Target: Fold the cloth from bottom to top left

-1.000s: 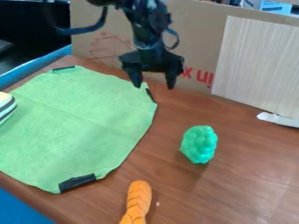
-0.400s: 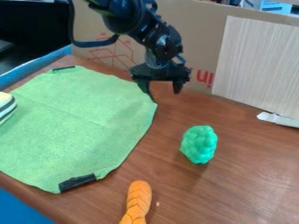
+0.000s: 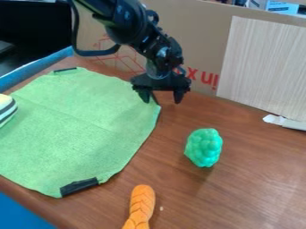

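Observation:
The gripper (image 3: pixel 161 99) hangs open at the top middle, over the green cloth's right corner, one finger above the cloth's edge near a black strip and the other over bare wood. The green cloth (image 3: pixel 83 125) lies spread flat across the left half of the table. Black strips mark its edge at the upper left, the right corner partly behind the gripper, and the bottom.
A green grape-like toy (image 3: pixel 204 147) stands right of the cloth. An orange braided toy (image 3: pixel 140 208) lies at the front. A striped object (image 3: pixel 6 109) rests on the cloth's left edge. Cardboard (image 3: pixel 203 44) and a pale board (image 3: pixel 263 67) stand behind.
From the first frame the gripper moved right and slightly down. Since the second it has dropped a little and shifted slightly left. The cloth has not moved.

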{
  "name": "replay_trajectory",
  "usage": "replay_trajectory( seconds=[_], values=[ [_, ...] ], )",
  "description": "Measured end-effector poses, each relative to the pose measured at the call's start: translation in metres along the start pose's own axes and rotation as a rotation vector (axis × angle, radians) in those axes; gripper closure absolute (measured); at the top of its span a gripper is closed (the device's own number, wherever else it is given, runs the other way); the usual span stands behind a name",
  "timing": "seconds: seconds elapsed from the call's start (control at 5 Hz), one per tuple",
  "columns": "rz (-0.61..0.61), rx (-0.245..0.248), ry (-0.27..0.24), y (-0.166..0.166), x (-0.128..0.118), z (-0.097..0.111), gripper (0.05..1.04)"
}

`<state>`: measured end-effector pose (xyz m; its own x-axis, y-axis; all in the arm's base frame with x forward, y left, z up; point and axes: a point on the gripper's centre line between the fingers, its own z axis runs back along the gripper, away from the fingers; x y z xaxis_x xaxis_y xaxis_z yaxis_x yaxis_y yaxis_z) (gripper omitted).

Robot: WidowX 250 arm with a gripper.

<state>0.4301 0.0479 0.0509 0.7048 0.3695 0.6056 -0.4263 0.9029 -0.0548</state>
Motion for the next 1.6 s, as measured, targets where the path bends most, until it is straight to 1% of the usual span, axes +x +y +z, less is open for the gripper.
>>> replay_trajectory(
  seconds=[0.2,0.4,0.6,0.8,1.0,1.2,1.4,1.6],
  values=[
    [0.009,-0.002,0.002,0.003,-0.001,-0.005,0.147],
    [0.029,-0.006,-0.001,0.008,0.000,-0.006,0.404],
    [0.036,-0.016,0.017,0.013,-0.004,-0.007,0.704],
    [0.026,-0.065,0.030,0.017,-0.004,-0.001,0.907],
    [0.055,-0.177,0.005,0.023,0.007,0.025,1.010],
    [0.107,-0.252,-0.054,0.039,0.021,0.057,1.027],
    [0.140,-0.292,-0.062,0.062,0.021,0.071,1.028],
    [0.165,-0.328,-0.055,0.088,0.017,0.082,1.028]
  ],
)
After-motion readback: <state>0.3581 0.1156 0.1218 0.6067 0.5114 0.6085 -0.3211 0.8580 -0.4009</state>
